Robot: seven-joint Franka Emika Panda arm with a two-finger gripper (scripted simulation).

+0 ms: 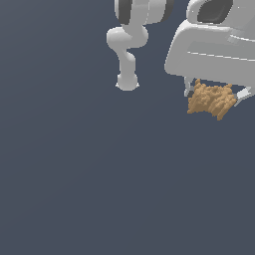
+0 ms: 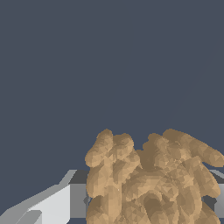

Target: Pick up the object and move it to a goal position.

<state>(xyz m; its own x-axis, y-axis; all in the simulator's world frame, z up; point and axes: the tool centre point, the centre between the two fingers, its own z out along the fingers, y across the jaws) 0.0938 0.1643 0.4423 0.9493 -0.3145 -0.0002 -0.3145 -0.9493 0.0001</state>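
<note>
Your gripper (image 1: 214, 93) has its fingers (image 1: 188, 87) pinching the object (image 1: 211, 100) across its middle, one on each flank, the lump hanging just under the white gripper body (image 1: 209, 47). Judge it light and rigid, but bumpy and jagged: contact is patchy, so it could twist or slip.
</note>
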